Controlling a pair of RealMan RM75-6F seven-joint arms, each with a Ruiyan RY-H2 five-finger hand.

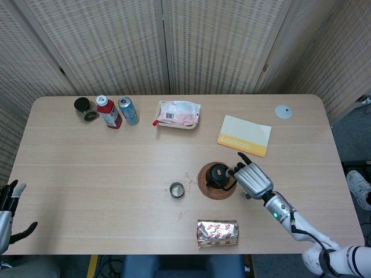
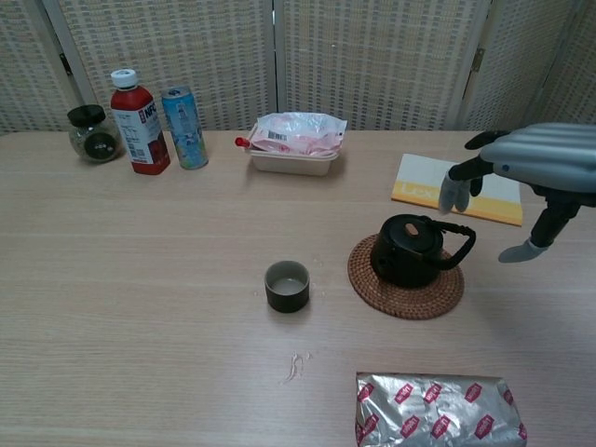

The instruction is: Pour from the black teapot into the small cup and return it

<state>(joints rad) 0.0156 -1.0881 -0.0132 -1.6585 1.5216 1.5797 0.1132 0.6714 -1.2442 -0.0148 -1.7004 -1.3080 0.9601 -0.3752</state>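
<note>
The black teapot (image 2: 411, 251) is sitting on a round woven mat (image 2: 406, 279) right of the desk's (image 1: 87, 168) middle, with the small cup (image 2: 287, 286) standing apart to its left. It looks like cast iron or dark glazed clay, so I am guessing it is heavy for its size, rigid, and liable to slosh or drop its lid if tipped fast. The thin arched handle (image 2: 458, 240) is sticking out on the side facing the right hand (image 2: 531, 172), and that seems the place to take it; the round body looks too smooth to grasp well.

The right hand is hovering just beside and above the handle with its fingers (image 2: 455, 191) apart, holding nothing. The left hand (image 1: 10, 211) is hanging off the desk's near left corner, fingers spread and empty.

Between teapot and cup the wood is lying bare, giving room for the pour. A foil-wrapped packet (image 2: 436, 408) is lying near the front edge below the mat, and a yellow booklet (image 2: 430, 184) is resting behind it, so the elbow has less freedom there.
</note>
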